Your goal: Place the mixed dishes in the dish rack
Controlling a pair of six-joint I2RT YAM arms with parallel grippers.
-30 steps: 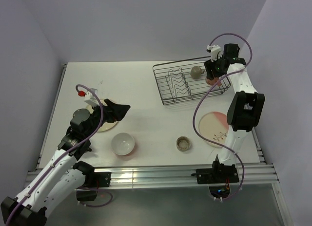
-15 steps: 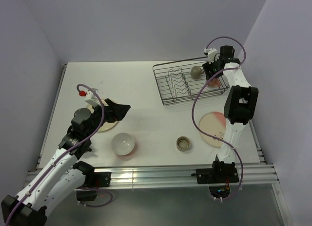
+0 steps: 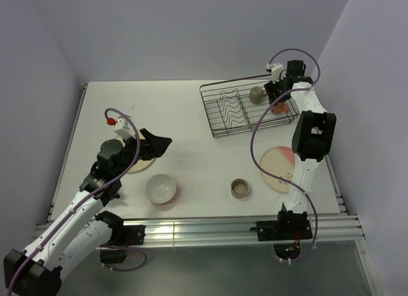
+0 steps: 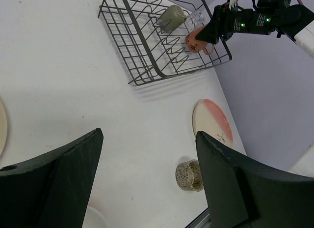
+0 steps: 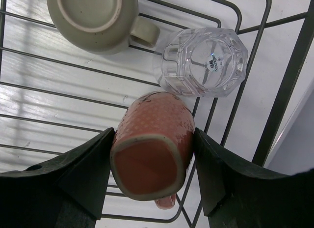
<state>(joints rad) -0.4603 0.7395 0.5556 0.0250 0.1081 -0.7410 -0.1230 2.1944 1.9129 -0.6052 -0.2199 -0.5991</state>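
R hand [image 5: 152, 176] clamps mug [image 5: 149, 156] over rack [image 3: 206, 111] at tabletop [image 3: 166, 111] far-right corner, seemingly base-up to drain, beside upturned glass [image 5: 201, 61], cup [image 5: 91, 16]. L hand [image 4: 147, 184] wide open, empty.

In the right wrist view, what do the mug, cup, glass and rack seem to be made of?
Mug: probably ceramic, matte salmon pink, with a dimpled wall and a dull base.
Cup: looks like glazed stoneware, olive with dark specks and a paler foot ring.
Glass: clear and faceted; it could be glass or hard plastic.
Rack: thin wire, likely metal with a dark coating.
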